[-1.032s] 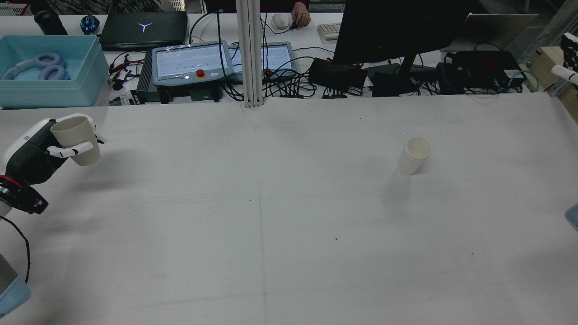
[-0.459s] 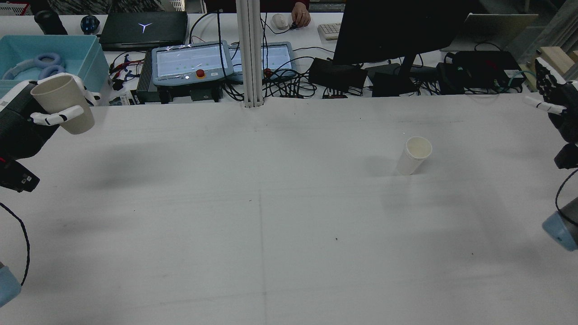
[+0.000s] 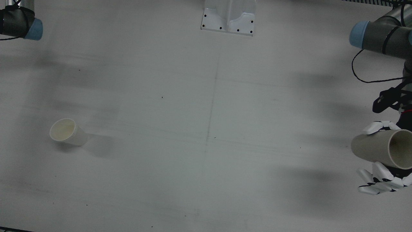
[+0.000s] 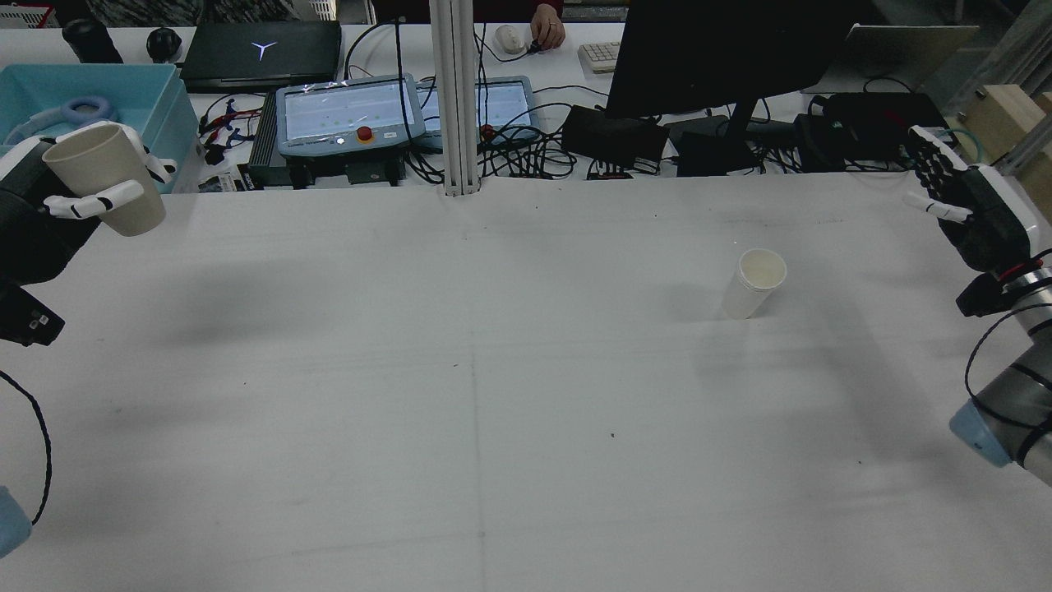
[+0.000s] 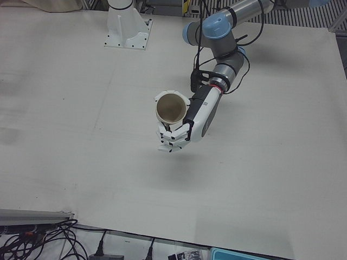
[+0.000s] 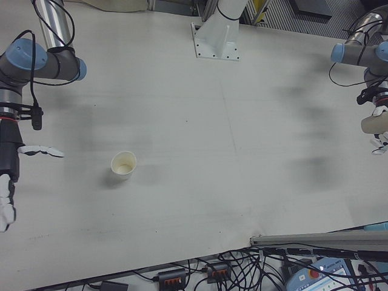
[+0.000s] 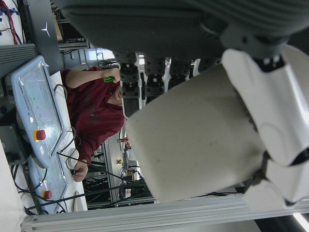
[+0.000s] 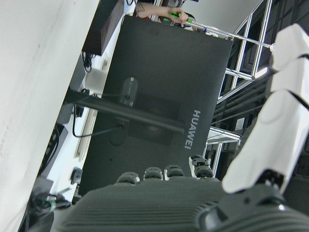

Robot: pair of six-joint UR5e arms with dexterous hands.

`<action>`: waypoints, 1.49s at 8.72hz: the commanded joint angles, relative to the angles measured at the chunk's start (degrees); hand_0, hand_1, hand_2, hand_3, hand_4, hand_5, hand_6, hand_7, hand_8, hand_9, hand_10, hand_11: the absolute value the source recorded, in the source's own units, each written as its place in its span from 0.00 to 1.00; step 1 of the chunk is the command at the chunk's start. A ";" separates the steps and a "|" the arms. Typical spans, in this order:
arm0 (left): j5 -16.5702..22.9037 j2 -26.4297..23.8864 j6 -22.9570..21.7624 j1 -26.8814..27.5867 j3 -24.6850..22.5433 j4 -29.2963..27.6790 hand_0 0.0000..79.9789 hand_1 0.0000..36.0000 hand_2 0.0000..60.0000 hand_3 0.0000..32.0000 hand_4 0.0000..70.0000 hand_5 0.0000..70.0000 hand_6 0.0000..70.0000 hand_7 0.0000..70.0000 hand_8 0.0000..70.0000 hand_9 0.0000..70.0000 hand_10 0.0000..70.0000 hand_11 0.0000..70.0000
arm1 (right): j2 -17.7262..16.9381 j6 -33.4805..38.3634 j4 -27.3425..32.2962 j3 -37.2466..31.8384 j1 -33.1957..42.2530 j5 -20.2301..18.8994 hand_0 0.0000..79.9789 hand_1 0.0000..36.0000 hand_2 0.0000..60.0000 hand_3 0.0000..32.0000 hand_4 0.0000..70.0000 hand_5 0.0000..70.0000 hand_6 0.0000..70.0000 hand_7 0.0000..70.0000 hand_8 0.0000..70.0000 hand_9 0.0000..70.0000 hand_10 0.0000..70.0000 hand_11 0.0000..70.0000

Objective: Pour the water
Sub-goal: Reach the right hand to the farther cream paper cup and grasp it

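Observation:
My left hand (image 4: 33,226) is shut on a beige paper cup (image 4: 103,177) and holds it upright, well above the table's far left edge. The held cup also shows in the front view (image 3: 383,148), the left-front view (image 5: 171,108) and the left hand view (image 7: 193,145). A white paper cup (image 4: 752,284) stands upright on the table at right of centre, also in the front view (image 3: 67,132) and right-front view (image 6: 123,165). My right hand (image 4: 974,210) is open and empty, raised at the far right, well to the right of the white cup.
The table (image 4: 493,395) is covered in a white sheet. Beyond its far edge lie a blue bin (image 4: 160,99), teach pendants (image 4: 349,111), a monitor (image 4: 707,57) and cables. A white post (image 4: 454,99) stands at the far edge.
My left hand has lifted the beige cup up and to the left. My right hand has come into view and moved left, toward the white cup.

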 commanded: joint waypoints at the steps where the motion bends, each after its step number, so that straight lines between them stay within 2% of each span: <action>1: -0.01 0.32 -0.40 0.03 -0.19 0.55 0.60 0.57 1.00 0.00 0.50 1.00 0.59 0.89 0.62 0.64 0.29 0.43 | -0.32 0.19 -0.44 1.61 -8.69 1.79 0.57 0.41 0.28 0.00 0.00 0.13 0.00 0.01 0.01 0.00 0.00 0.00; 5: 0.08 1.11 -0.40 -0.58 0.07 0.46 0.59 0.58 1.00 0.00 0.50 1.00 0.59 0.87 0.63 0.63 0.31 0.45 | -1.20 -0.34 -0.70 3.18 -15.20 5.13 0.58 0.43 0.30 0.00 0.03 0.14 0.02 0.04 0.01 0.00 0.00 0.00; 9: 0.08 1.11 -0.40 -0.67 0.77 -0.07 0.58 0.56 1.00 0.00 0.50 1.00 0.59 0.86 0.63 0.63 0.31 0.46 | -1.11 -1.57 -1.49 2.40 -18.28 7.85 0.58 0.43 0.31 0.00 0.06 0.15 0.04 0.07 0.01 0.01 0.00 0.00; 13: 0.08 1.02 -0.31 -0.58 1.65 -0.68 0.58 0.56 1.00 0.00 0.50 0.99 0.59 0.84 0.63 0.63 0.32 0.48 | 0.82 -1.48 -3.43 2.58 -18.55 8.75 0.58 0.44 0.32 0.00 0.08 0.16 0.06 0.10 0.01 0.02 0.00 0.00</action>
